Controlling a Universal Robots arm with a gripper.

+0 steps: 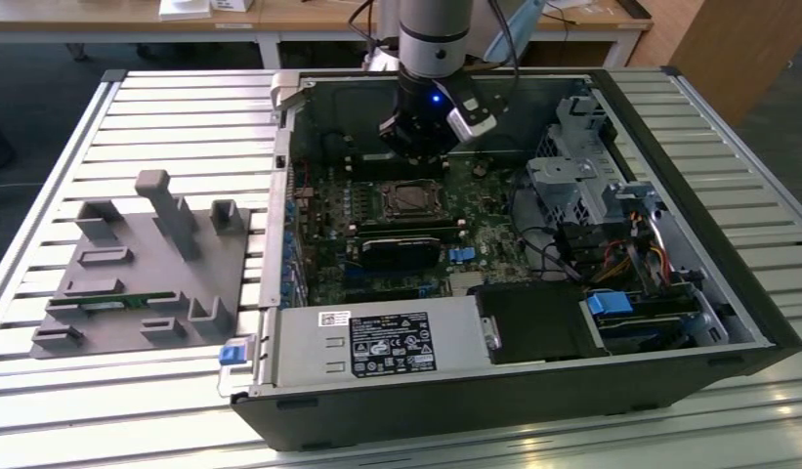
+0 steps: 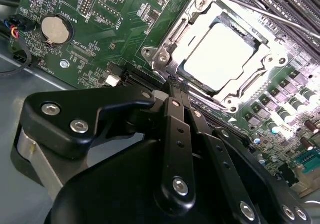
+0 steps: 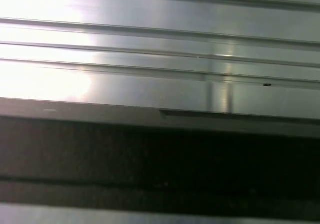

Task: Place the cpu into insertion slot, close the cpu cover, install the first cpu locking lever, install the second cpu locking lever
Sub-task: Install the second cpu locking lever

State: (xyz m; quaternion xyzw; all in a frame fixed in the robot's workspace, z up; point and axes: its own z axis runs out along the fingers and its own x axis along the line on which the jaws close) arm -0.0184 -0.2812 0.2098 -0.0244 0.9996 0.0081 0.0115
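Observation:
The cpu [image 2: 217, 57], a flat square chip with a pale silver top, lies in the insertion slot [image 1: 407, 198] on the green motherboard. The cpu cover [image 2: 167, 49], a grey metal frame, lies flat around it, and the chip's top shows through the window. A thin locking lever rod [image 2: 270, 14] runs along one side of the socket. My gripper [image 2: 176, 87] hangs just beside the socket's corner with its black fingers pressed together and nothing between them. In the exterior view the gripper [image 1: 420, 156] hovers just behind the socket inside the open case.
The case walls [image 1: 290, 176] enclose the board. A power supply [image 1: 374, 342] sits at the front, and drive cages with cables [image 1: 596, 215] stand on the exterior view's right. A grey fixture block [image 1: 147, 264] is on the slatted table at the left. A coin battery [image 2: 55, 29] lies near the gripper.

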